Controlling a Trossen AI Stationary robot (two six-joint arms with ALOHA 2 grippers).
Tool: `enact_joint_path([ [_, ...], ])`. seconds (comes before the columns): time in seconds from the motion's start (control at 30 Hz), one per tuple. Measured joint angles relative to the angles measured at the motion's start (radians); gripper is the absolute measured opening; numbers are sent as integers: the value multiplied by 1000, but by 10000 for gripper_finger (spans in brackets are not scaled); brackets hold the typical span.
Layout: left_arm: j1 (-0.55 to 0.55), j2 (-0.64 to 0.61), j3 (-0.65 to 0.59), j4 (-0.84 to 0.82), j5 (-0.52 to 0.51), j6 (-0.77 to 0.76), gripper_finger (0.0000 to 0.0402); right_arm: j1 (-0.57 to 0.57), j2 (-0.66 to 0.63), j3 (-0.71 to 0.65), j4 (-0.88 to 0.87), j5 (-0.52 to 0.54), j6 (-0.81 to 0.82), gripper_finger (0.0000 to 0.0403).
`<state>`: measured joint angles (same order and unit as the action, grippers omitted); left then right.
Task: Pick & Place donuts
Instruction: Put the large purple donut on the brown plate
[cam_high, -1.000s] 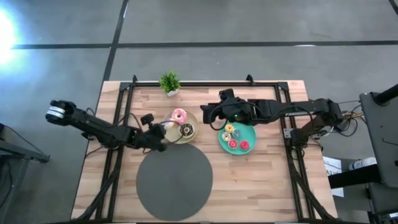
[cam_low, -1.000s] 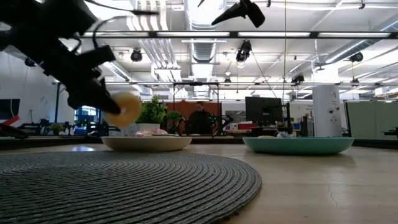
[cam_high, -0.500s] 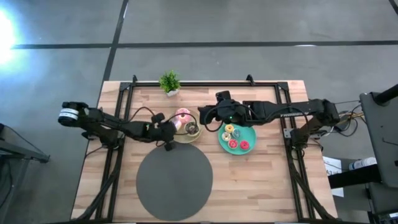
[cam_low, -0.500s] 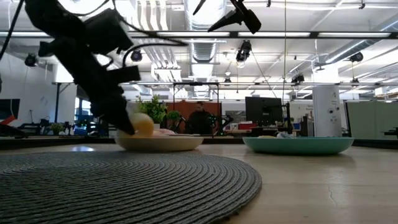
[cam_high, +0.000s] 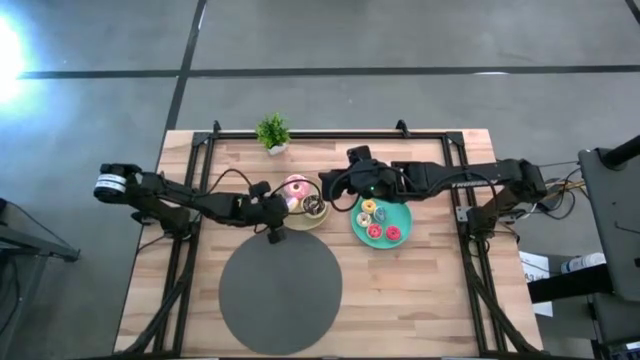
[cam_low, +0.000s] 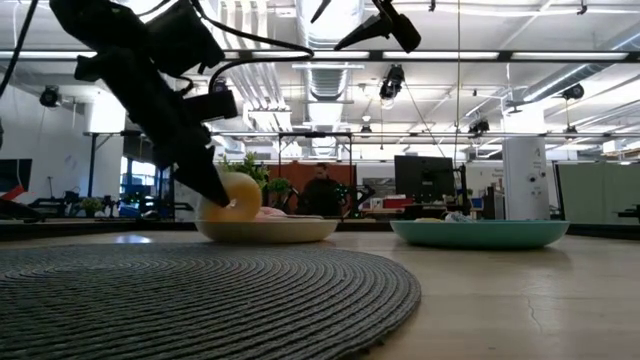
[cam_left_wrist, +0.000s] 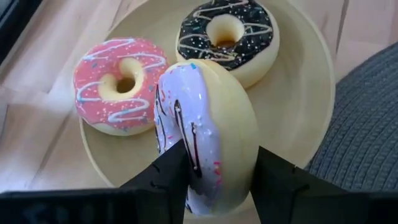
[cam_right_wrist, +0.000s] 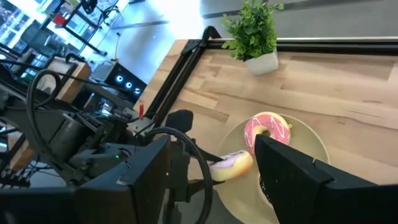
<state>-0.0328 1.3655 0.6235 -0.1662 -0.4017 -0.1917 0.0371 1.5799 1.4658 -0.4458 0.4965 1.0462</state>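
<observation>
As the left arm is reaching over the beige plate (cam_high: 303, 206), which has itself been shifting a little toward the teal plate (cam_high: 381, 222) over the past second, the placement step is nearing completion. The left gripper (cam_left_wrist: 219, 165), having carried the lilac donut (cam_left_wrist: 208, 127) in from outside the beige plate's rim, is now setting it on edge inside that plate, just beside the pink donut (cam_left_wrist: 121, 84) and the chocolate donut (cam_left_wrist: 228, 34). Its fingers (cam_left_wrist: 163, 174) have just been spreading and are flanking the lilac donut loosely; whether they are pressing it cannot be told. The right gripper (cam_high: 330, 187) is hovering beside the beige plate, jaws partly open and empty. Small donuts (cam_high: 378, 221) are lying on the teal plate.
</observation>
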Motion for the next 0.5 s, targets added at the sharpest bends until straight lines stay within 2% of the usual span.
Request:
enact_joint_path([
  [0.2, 3, 0, -2, 2, -53, -68, 128, 1, 0, 0, 0, 0, 0, 224],
  [0.5, 3, 0, -2, 28, 1, -124, 179, 2, 0, 0, 0, -2, -3, 224],
])
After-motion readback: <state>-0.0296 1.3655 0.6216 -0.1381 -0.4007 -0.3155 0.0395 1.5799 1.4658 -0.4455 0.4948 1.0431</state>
